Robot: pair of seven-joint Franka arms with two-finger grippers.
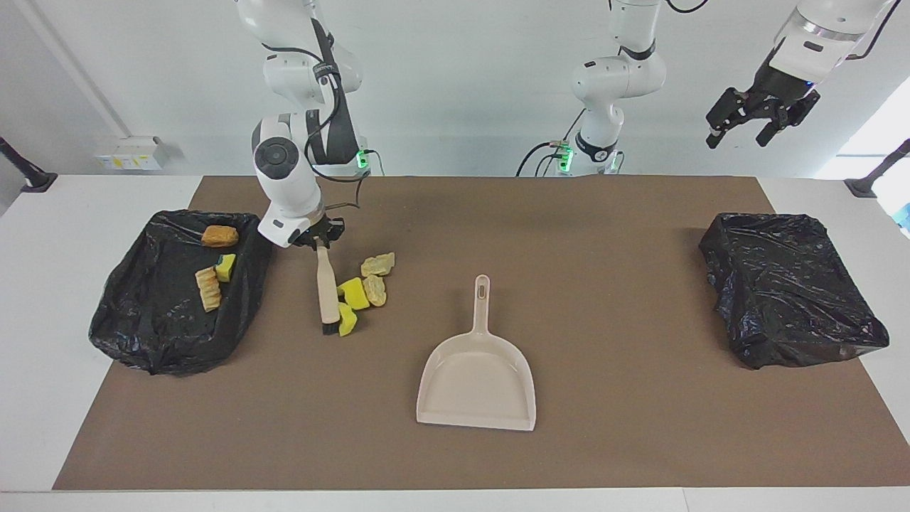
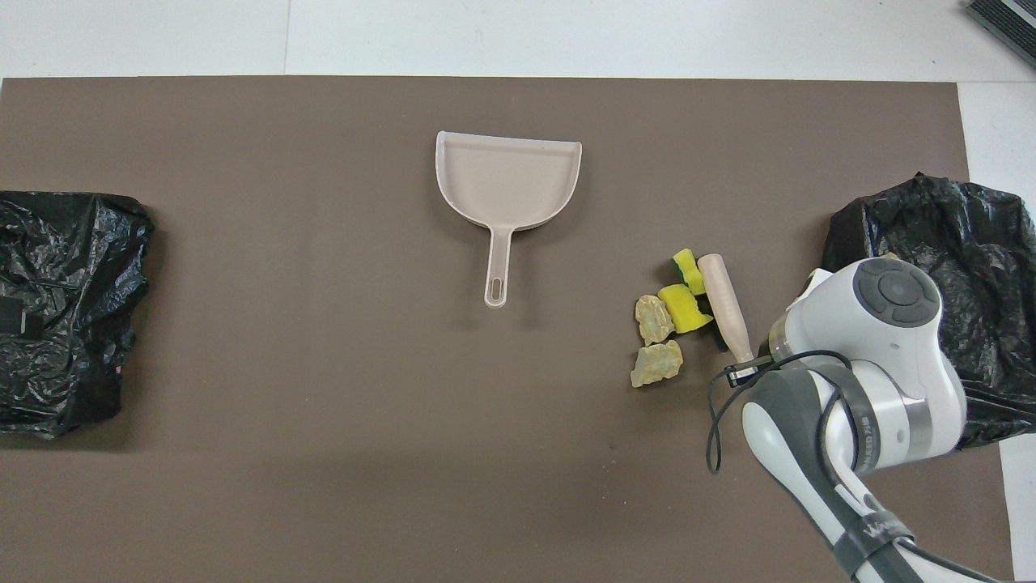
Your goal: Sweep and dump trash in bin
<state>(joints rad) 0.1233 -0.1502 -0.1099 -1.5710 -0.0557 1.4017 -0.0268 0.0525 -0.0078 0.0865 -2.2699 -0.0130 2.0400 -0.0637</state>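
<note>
Trash beside brush, right hand gripping handle

**What the two views leave unseen**

In the overhead view the right arm's white wrist covers the right gripper and the top of the brush handle, so the grasp reads only from the facing view. The same arm hides much of the lined bin at its end of the table, and the scraps inside that bin go unseen from above. The brush bristles are too small to make out. The other black-lined bin is cut off by the overhead picture's edge. The left gripper shows only in the facing view.
</note>
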